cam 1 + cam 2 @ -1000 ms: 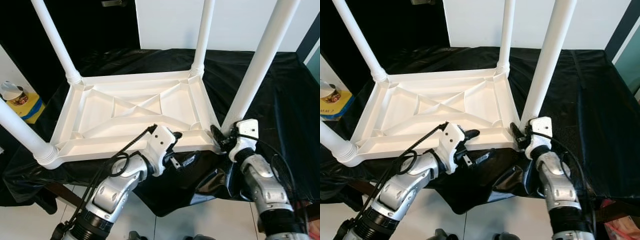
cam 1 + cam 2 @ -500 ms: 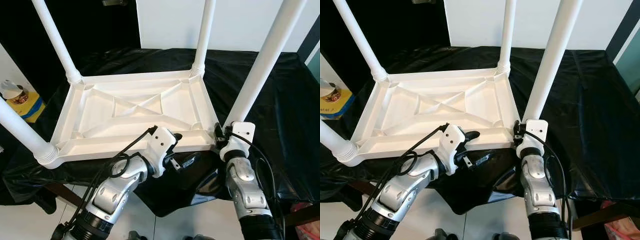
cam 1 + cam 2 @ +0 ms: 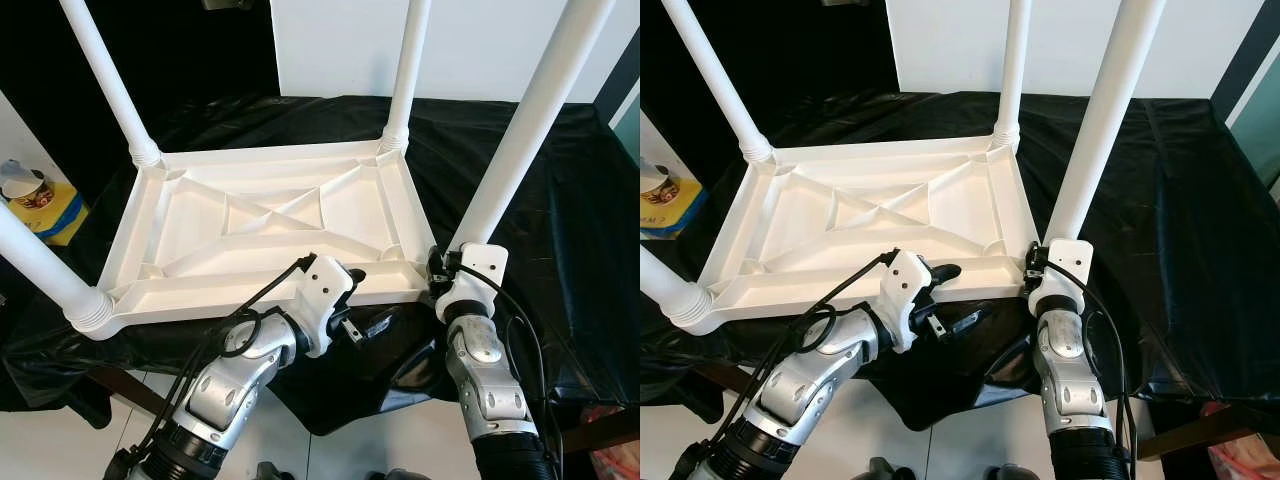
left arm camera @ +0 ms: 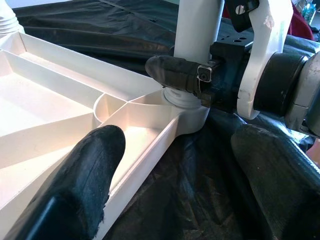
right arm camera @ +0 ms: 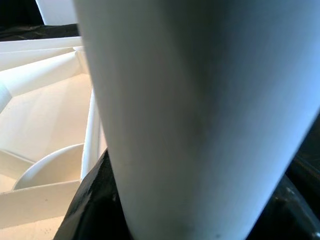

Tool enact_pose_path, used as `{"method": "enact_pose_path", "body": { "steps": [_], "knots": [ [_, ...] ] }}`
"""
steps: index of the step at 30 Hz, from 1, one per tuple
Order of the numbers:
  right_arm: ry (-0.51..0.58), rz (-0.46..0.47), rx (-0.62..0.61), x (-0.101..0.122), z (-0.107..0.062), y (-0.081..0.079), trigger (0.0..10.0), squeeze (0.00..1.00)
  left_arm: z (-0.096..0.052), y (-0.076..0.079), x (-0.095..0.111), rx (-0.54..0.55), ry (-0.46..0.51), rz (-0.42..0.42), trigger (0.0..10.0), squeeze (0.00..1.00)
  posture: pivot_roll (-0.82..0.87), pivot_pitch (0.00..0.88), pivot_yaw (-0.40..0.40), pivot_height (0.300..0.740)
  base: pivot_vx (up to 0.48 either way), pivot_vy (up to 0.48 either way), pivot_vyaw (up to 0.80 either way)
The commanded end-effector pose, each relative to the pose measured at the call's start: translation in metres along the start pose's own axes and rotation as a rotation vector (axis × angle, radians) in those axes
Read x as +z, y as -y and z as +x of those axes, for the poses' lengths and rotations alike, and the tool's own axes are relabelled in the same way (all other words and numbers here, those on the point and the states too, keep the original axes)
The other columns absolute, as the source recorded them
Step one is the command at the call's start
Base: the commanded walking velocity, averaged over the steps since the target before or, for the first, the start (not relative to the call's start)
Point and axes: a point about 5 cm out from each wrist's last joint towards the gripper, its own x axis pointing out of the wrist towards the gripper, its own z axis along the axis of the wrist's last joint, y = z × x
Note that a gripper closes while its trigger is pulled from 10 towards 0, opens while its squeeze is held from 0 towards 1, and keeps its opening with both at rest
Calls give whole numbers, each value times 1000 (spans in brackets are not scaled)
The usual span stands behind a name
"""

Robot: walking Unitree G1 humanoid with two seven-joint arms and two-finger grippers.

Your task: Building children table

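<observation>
- right gripper [image 3: 1032, 262] is clamped on the near-right leg [image 3: 1098, 125] at its socket; turn it squarely so it seats.
- left gripper [image 3: 945, 297], fingers spread and empty, straddles the upturned tabletop [image 3: 865, 215] rim on the black cloth [image 3: 1160, 180]; brace there.

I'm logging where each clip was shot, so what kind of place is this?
Probably an indoor room serving as an assembly spot: an upside-down white plastic table lies on a black plastic-covered worktop, over pale floor tiles, beside a white wall.

Even room light lit the head views sharply, with soft sheen on the black cloth [image 3: 560, 200]. The right wrist view was blurred, the leg [image 5: 200, 115] far too close.
</observation>
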Motion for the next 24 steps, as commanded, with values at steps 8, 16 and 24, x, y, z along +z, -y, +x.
{"method": "enact_pose_path", "body": {
  "steps": [8, 16, 24],
  "knots": [
    [-8, -12, 72, -4, -9, 4, 10000, 1000, 0, 5, -1, -46, -6, 2, 10000, 0, -116, 87, 11, 740, 0, 0, 0],
    [31, -32, 231, 4, -15, 24, 10000, 1000, -1, 6, -1, -45, -8, 2, 10000, 0, -119, 90, 11, 740, 0, 0, 0],
    [3, -77, 458, 8, -7, 42, 10000, 0, -1, 5, -1, -48, -11, 2, 10000, 0, -124, 94, 19, 740, 0, 0, 0]
  ]
}}
